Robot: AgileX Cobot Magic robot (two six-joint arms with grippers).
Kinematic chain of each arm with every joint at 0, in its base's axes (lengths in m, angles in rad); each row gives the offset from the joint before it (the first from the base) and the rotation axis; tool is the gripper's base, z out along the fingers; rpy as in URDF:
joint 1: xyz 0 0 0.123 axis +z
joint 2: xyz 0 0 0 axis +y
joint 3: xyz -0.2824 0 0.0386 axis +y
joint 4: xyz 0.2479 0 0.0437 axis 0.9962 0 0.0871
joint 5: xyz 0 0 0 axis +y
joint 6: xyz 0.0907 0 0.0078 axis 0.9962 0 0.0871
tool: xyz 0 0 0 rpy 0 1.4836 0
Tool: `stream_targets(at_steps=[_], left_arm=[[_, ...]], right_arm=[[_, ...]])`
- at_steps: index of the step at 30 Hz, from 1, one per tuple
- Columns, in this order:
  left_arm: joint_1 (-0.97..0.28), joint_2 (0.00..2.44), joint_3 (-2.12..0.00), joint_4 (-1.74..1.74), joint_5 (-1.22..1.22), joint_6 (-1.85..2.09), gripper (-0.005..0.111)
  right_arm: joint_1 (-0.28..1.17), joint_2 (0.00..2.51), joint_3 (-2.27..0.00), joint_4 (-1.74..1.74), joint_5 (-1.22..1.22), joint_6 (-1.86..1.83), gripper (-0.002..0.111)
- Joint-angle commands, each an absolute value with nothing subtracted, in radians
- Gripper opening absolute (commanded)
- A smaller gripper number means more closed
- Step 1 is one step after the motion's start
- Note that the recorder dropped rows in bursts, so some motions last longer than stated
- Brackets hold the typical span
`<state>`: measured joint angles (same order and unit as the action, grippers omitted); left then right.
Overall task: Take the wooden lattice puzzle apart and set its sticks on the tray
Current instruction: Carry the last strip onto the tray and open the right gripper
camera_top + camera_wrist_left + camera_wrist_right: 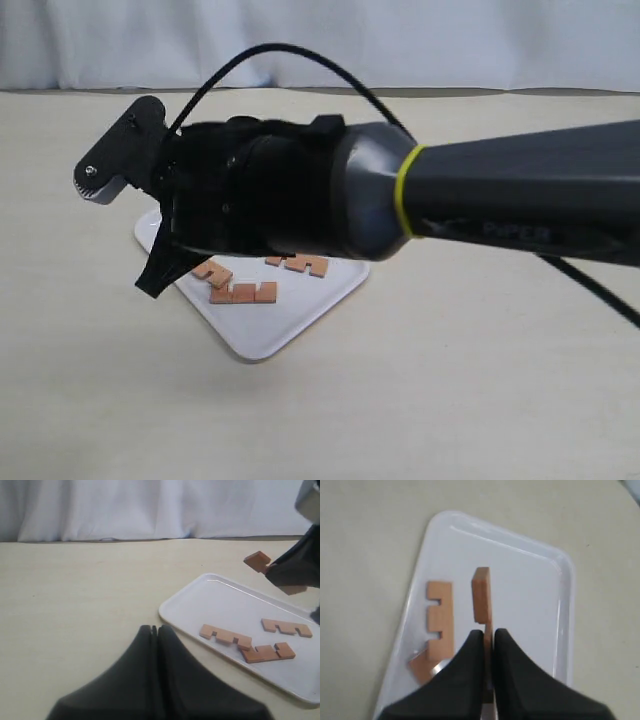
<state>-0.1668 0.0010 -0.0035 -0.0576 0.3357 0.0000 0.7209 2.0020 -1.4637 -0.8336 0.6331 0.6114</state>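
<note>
right gripper (488, 636) pinched on notched stick (481, 592) above tray (530, 605) | risk: released this high, it may bounce off tray

Robot lab bench, plain beige tabletop (480, 380), white curtain backdrop (400, 40), black robot arm (520, 190)

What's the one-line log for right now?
right gripper: shut on stick, over tray | tray: three sticks | left gripper: shut, empty
</note>
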Motion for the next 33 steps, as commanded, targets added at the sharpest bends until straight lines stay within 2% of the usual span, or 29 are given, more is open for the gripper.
stream_targets(at_steps=[1,5,10,12,17,19,21,24,27,29,33], left_arm=[[-0.175,0.0,0.0,-0.053,0.321,0.0,0.0],[-0.175,0.0,0.0,-0.053,0.321,0.0,0.0],[-0.175,0.0,0.0,-0.053,0.321,0.0,0.0],[-0.175,0.0,0.0,-0.053,0.321,0.0,0.0],[-0.175,0.0,0.0,-0.053,0.321,0.0,0.0],[-0.175,0.0,0.0,-0.053,0.321,0.0,0.0],[-0.175,0.0,0.0,-0.053,0.321,0.0,0.0],[-0.175,0.0,0.0,-0.053,0.321,0.0,0.0],[-0.175,0.0,0.0,-0.053,0.321,0.0,0.0],[-0.175,0.0,0.0,-0.053,0.321,0.0,0.0],[-0.175,0.0,0.0,-0.053,0.323,0.0,0.0]], right_arm=[[0.707,2.098,-1.464,-1.191,0.657,0.985,0.005],[0.707,2.173,-1.464,-1.361,0.761,1.238,0.005],[0.707,2.224,-1.464,-1.383,0.739,1.258,0.008],[0.707,2.234,-1.464,-1.383,0.733,1.258,0.017],[0.713,2.232,-1.464,-1.379,0.757,1.256,0.05],[0.734,2.222,-1.464,-1.367,0.814,1.239,0.058],[0.748,2.216,-1.464,-1.376,0.87,1.233,0.061],[0.776,2.201,-1.464,-1.344,0.885,1.09,0.058],[0.794,2.18,-1.464,-1.272,0.885,0.942,0.049],[0.799,2.158,-1.464,-1.197,0.901,0.859,0.038],[0.799,2.11,-1.464,-1.043,0.957,0.684,0.004]])
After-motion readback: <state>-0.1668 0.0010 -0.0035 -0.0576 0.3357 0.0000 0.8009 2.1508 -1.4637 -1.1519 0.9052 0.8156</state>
